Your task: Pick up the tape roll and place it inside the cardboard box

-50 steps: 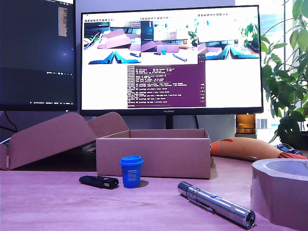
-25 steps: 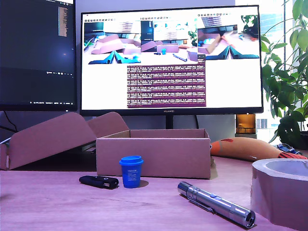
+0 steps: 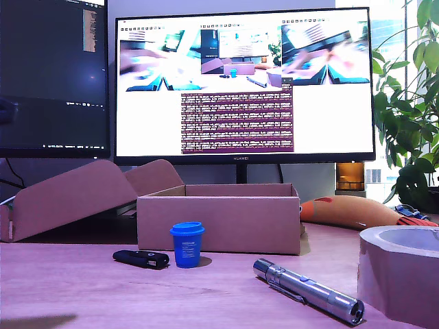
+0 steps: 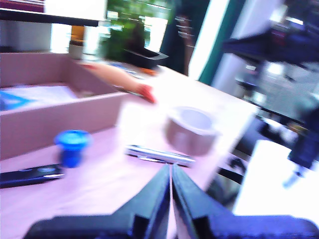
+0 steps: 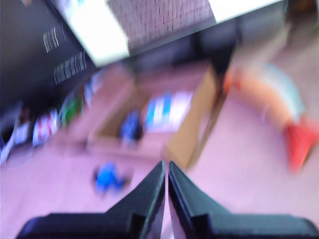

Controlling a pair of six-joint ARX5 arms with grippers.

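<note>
A: Which step were we in?

B: The approach, as we judged it. The tape roll (image 3: 400,273) sat untouched on the counter (image 3: 82,288), close to the near edge at the exterior view's right, well apart from the cardboard box (image 3: 218,223). The box stood open further back, toward the counter's middle.

A: And our hands?

B: My first gripper (image 4: 171,180) hung above the counter with its fingers (image 4: 158,191) pressed together and nothing between them, the roll ahead of it beyond the torch (image 4: 159,155). My second gripper (image 5: 165,177) was likewise closed and empty, looking down toward the box; that view was badly blurred. Only a small part of one arm showed in the exterior view, at its left edge.

A: What did the next move call for?

B: In our judgement, spreading the fingers, lowering over the roll's wall so 1 finger went into the hollow centre, then pinching, lifting clear of the low box wall and setting it inside.

A: The count?

B: 1 tape roll, 1 open cardboard box, 1 blue cup (image 3: 186,244), 1 silver torch, 1 small black device (image 3: 140,258) beside the cup, 2 monitors (image 3: 243,82) behind.
</note>
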